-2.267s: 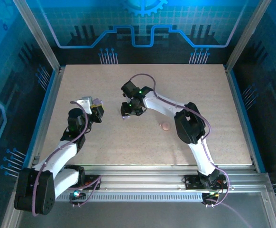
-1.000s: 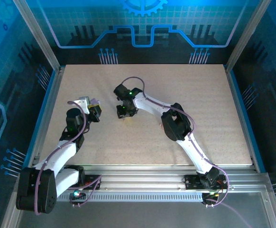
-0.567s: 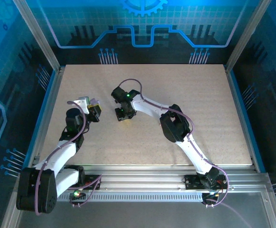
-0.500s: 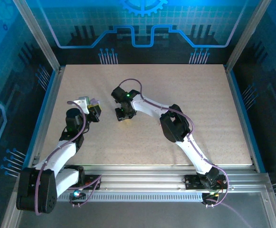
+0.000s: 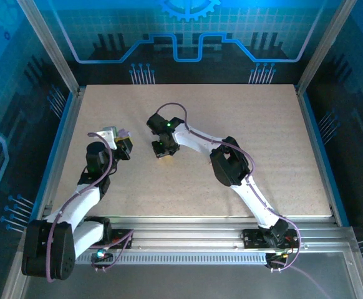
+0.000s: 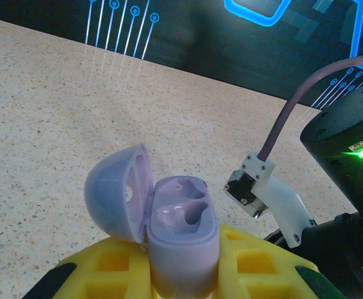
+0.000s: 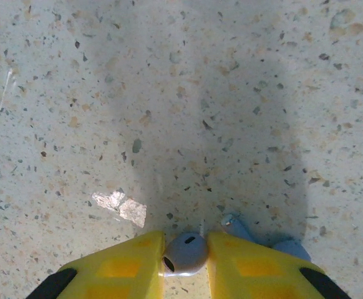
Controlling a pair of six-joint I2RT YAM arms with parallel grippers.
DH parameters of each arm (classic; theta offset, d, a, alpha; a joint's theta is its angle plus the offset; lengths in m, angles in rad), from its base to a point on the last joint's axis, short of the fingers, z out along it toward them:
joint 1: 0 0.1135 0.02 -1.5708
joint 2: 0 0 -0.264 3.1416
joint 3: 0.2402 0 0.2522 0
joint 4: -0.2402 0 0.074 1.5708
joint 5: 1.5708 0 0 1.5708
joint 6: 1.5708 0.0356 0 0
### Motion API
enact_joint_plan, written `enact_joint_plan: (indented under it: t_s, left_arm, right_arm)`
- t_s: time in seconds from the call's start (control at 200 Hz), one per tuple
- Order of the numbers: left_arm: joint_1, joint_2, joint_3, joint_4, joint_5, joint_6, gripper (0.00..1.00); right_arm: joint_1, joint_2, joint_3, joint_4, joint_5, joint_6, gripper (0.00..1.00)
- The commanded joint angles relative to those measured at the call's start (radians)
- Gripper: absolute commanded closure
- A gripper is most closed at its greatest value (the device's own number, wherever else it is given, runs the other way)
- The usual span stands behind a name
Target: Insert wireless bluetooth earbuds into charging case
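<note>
1. R gripper (image 7: 186, 242): yellow fingers (image 7: 125, 265) are clamped on one earbud (image 7: 183, 254), right at their tips, low over the table (image 7: 169, 93). A second earbud (image 7: 237, 227) lies on the table just beside the R finger, partly hidden behind it.
2. L gripper (image 5: 124, 147): fingers are together on the charging case (image 6: 184, 246), which is held upright with its lid (image 6: 116, 199) swung open to the left. Its sockets show, and they're empty.
3. Risk: the grip is only a tip pinch on a small rounded bud, so it could squirt out or rotate on lift.
4. Risk: the second earbud is v. close to the R finger, so a sideways move could knock it away.
5. Risk: if the bud's orientation in the jaws doesn't match the socket, it'll likely jam on the rim or sit proud. Pushing hard could also tilt the case in the L grip.
6. Vs approx 2 s ago, top view: R gripper (image 5: 163, 151) has shifted left toward the L arm, and its elbow has swung in over the spot where a small pinkish round item lay in the open. L gripper has barely moved.
</note>
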Motion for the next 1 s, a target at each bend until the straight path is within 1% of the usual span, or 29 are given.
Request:
enact_joint_plan:
  t_s: [0.0,0.175,0.26,0.485,0.615,0.695,0.75,0.845,0.995]
  left_arm:
    - [0.013,0.0,-0.003,0.039,0.026,-0.004,0.83]
    - [0.015,-0.012,-0.001,0.026,0.035,0.004,0.83]
    - [0.015,-0.007,0.002,0.021,0.047,0.006,0.83]
    - [0.015,0.013,0.014,0.019,0.086,0.009,0.83]
    - [0.015,0.019,0.025,0.02,0.094,0.011,0.83]
    - [0.015,0.025,0.025,0.025,0.107,0.005,0.83]
    - [0.015,0.034,0.022,0.036,0.119,-0.003,0.83]
    - [0.013,0.059,0.021,0.064,0.175,-0.019,0.83]
    - [-0.008,0.102,0.018,0.132,0.253,-0.059,0.83]
  right_arm:
    - [0.013,-0.04,-0.069,0.024,0.001,-0.042,0.76]
    - [0.029,-0.151,-0.234,0.034,0.019,-0.066,0.77]
    - [0.03,-0.235,-0.328,0.051,0.008,-0.081,0.77]
    - [0.033,-0.387,-0.527,0.046,-0.019,-0.186,0.76]
    - [0.031,-0.438,-0.614,0.032,-0.028,-0.267,0.76]
    - [0.03,-0.461,-0.649,0.036,-0.042,-0.289,0.77]
    - [0.028,-0.483,-0.673,0.061,-0.058,-0.292,0.77]
    - [0.025,-0.531,-0.719,0.13,-0.056,-0.284,0.77]
    - [0.006,-0.614,-0.772,0.286,0.0,-0.312,0.77]
